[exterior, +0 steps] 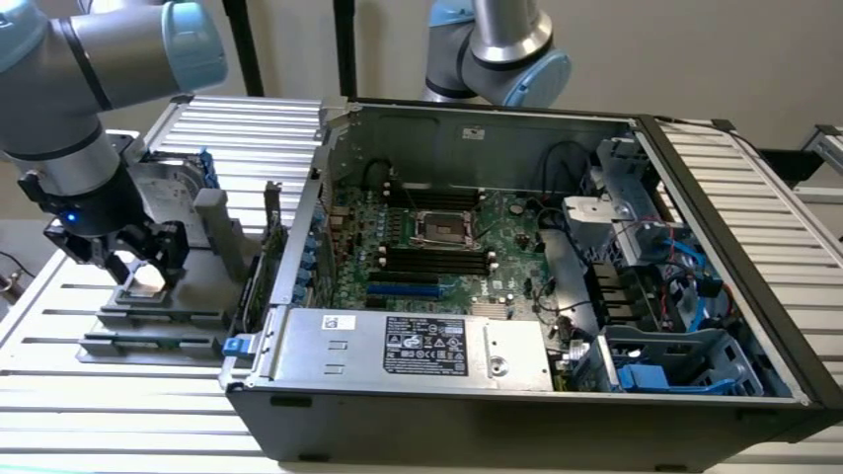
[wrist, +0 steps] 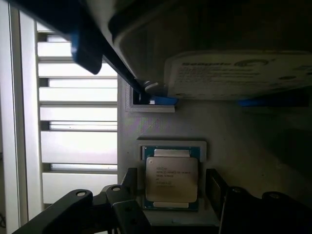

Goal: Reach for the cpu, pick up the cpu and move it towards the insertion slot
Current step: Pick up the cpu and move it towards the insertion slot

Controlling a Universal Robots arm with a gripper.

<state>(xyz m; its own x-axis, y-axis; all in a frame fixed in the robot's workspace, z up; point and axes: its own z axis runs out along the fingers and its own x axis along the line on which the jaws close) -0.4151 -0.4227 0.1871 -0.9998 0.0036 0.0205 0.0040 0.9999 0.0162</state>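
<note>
One Seagate label (wrist: 234,73) — near cpu (wrist: 171,179)

Over cpu (wrist: 171,179): taken up by gripper (exterior: 142,269); fingers (wrist: 129,195) spread, one each side, narrow gaps to chip.
Behind cpu: upright drive (wrist: 234,73) on same fixture (exterior: 145,324), close by, blocks that side.
Fixture to case: upright card (exterior: 272,227), then case wall (exterior: 323,163), both taller than fixture; free air above.
Slot (exterior: 441,229): open from above. RAM slots (exterior: 428,265) just beside; cables (exterior: 567,158) & drive cage (exterior: 633,202) toward ext. view's right.
PSU (exterior: 409,346) along near edge.
2nd arm (exterior: 495,44) behind case, off the board.
</note>
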